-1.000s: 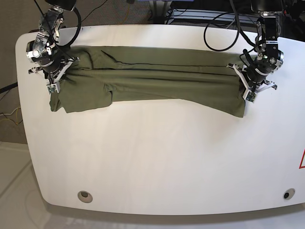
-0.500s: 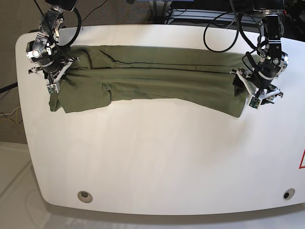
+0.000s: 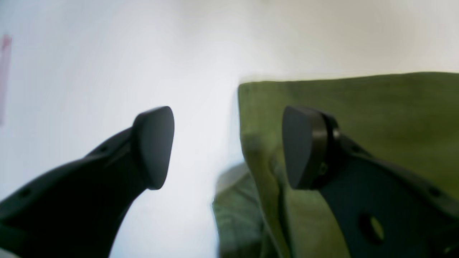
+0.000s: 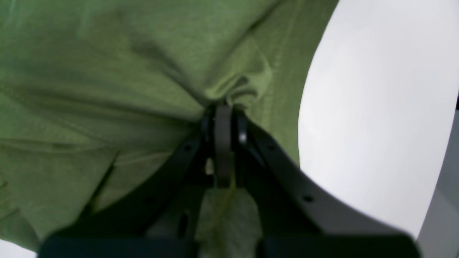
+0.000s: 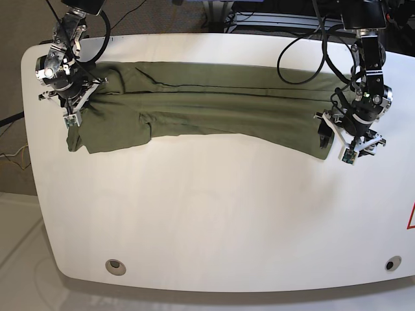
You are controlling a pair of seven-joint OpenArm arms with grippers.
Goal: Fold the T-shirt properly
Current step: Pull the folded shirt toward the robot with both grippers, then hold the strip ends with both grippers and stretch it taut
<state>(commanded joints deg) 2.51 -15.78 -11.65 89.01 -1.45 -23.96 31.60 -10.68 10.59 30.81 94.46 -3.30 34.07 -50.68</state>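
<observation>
Currently the plain olive-green cotton T-shirt point(image 5: 194, 107) is lying folded lengthwise into a long band across the upper part of the base view, stretching from the upper left of the frame almost to the right edge of the white, round-cornered tabletop point(image 5: 214, 227) that is carrying it. A broader, rumpled flap is hanging lower at the band's left end, and the right end is dipping toward the middle right of the frame. At the upper left, the right gripper point(image 5: 72, 102), a black and white two-fingered clamp on a cabled arm, is sitting on the shirt's left end; in the right wrist view its black fingers point(image 4: 223, 143) are pressed together and pinching a small bunched pucker of the green cloth point(image 4: 143, 71), which is filling most of that frame, while bare white table is showing along the right side. At the middle right of the base view, the left gripper point(image 5: 345, 139) is sitting at the shirt's right end, over the table edge of the cloth. In the left wrist view its two dark fingertips point(image 3: 154, 147) are spread wide apart with nothing between them: the left one is standing over bare white table, and the right one is standing over the green fabric point(image 3: 358, 107), whose straight edge is running down the frame between the two tips. Whether that right tip is touching the cloth cannot be told. Two small round holes point(image 5: 116, 265) are showing near the lower edge of the tabletop, one at lower left and one at lower right.
</observation>
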